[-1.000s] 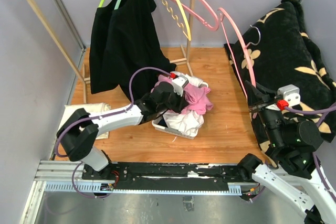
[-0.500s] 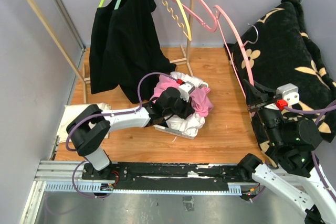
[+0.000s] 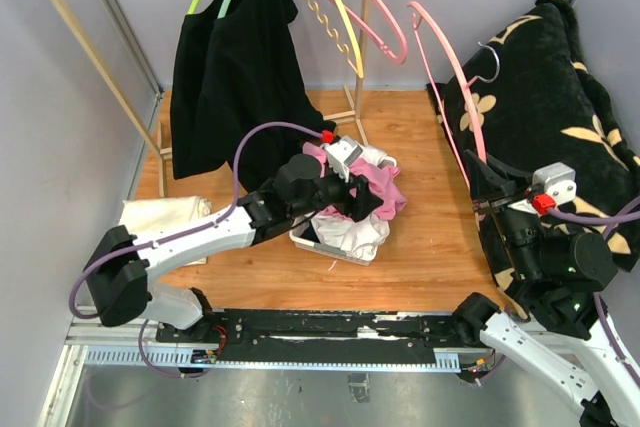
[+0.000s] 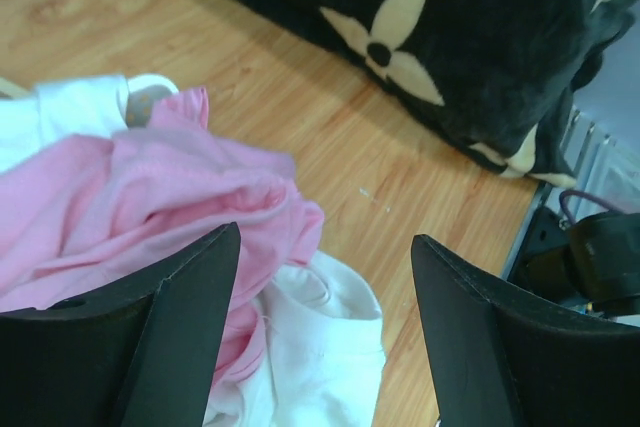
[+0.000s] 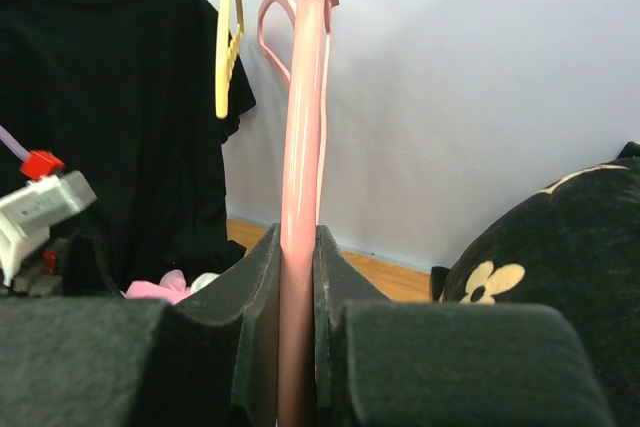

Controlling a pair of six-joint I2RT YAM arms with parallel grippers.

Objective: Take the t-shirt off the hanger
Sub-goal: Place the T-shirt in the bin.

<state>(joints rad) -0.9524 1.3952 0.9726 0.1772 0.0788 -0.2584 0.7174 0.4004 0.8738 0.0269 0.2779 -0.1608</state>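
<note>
shirt (image 4: 150, 197) off, lies in basket (image 3: 305, 240). our left claw (image 4: 325, 237) wide open above, empty; right claw (image 5: 297, 247) pinches bare hanger (image 5: 303, 97). next: we rehang it.

We see a black blanket (image 3: 560, 77) with pale flowers on the right and a wooden rack (image 3: 88, 50) at the back.

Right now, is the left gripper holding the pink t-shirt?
No, the left gripper stands open above the pink t-shirt, gripping nothing.
</note>
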